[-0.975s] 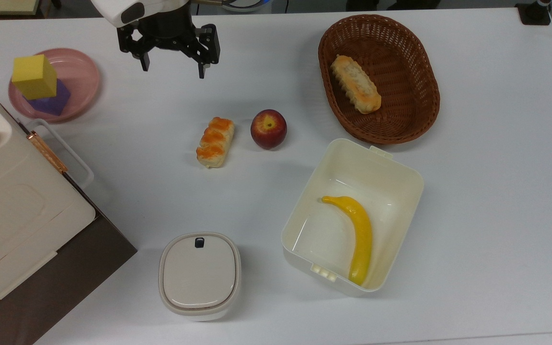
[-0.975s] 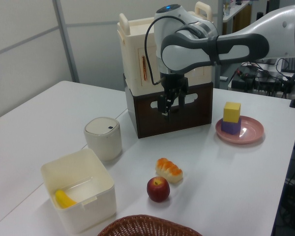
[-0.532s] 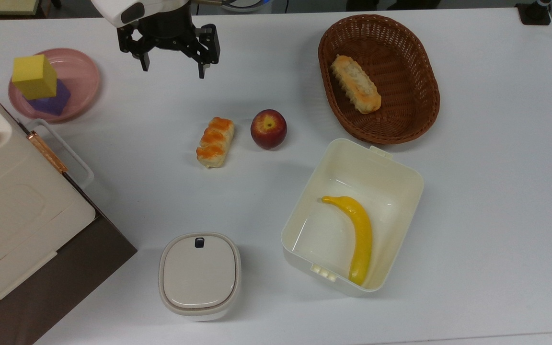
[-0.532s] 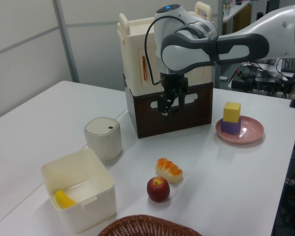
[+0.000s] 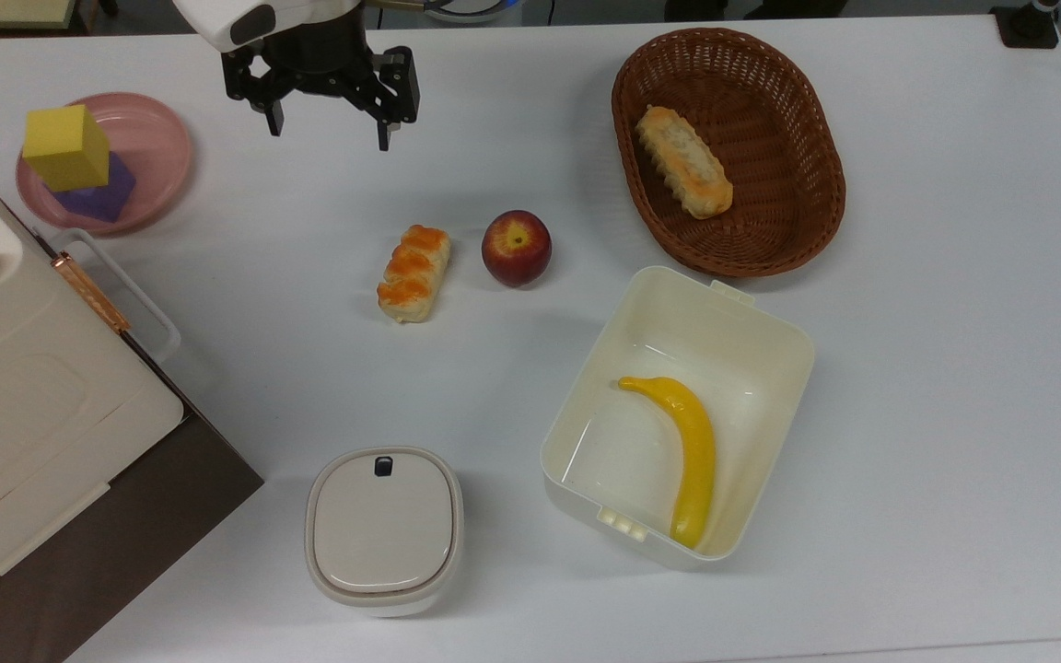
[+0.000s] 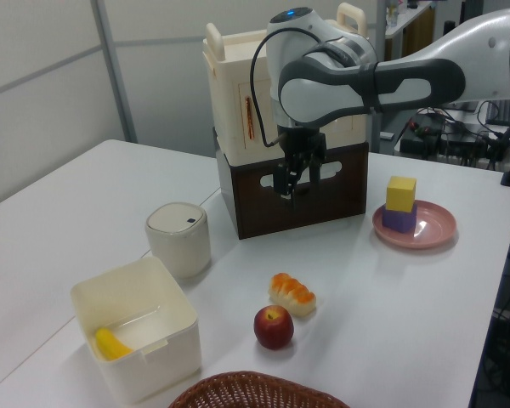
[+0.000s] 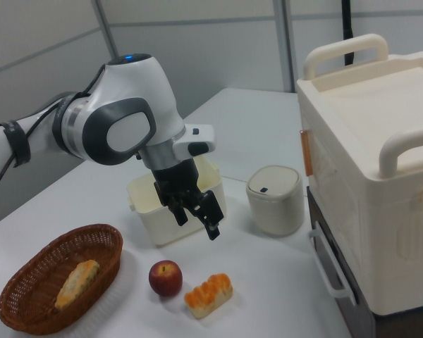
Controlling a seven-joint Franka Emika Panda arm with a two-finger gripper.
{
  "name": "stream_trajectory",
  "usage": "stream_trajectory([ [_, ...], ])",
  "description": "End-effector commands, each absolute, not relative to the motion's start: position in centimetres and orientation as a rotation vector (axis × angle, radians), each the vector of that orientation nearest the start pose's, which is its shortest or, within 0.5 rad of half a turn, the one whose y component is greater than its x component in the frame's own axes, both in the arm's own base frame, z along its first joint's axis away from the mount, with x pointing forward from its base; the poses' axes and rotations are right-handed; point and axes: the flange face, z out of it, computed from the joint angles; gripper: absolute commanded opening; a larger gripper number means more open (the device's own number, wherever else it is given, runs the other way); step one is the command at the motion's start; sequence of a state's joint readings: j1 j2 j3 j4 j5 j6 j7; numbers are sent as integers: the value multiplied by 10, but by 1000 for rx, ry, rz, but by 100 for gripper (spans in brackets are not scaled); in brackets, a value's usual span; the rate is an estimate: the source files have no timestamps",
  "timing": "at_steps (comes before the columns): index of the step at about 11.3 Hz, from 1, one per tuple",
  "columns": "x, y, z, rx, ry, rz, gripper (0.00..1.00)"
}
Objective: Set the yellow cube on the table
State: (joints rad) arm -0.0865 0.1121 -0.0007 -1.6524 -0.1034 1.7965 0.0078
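The gripper (image 5: 324, 129) hangs above the table (image 5: 908, 368) with its 2 fingers apart, holding nothing. Well off to the top view's left of it, the yellow cube (image 5: 66, 147) sits atop a purple cube (image 5: 99, 195) on a pink plate (image 5: 157, 147).

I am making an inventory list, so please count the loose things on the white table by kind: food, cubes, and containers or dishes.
Food: 4: red apple, glazed bread roll, bread in the wicker basket, yellow banana.
Cubes: 2: yellow cube, purple cube.
Containers or dishes: 4: brown wicker basket, cream open box, lidded cream canister, pink plate.
Total: 10.
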Motion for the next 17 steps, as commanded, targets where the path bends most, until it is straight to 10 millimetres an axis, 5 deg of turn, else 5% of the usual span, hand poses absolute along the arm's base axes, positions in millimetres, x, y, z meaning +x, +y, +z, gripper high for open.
stream_trajectory([
  [1, 592, -59, 544, -3257, 142, -25, 100],
  [7, 592, -59, 542, -3260, 138, -17, 100],
  [10, 578, -31, 511, -3266, 90, 220, 100],
  [17, 585, -48, 527, -3312, 123, 151, 100],
])
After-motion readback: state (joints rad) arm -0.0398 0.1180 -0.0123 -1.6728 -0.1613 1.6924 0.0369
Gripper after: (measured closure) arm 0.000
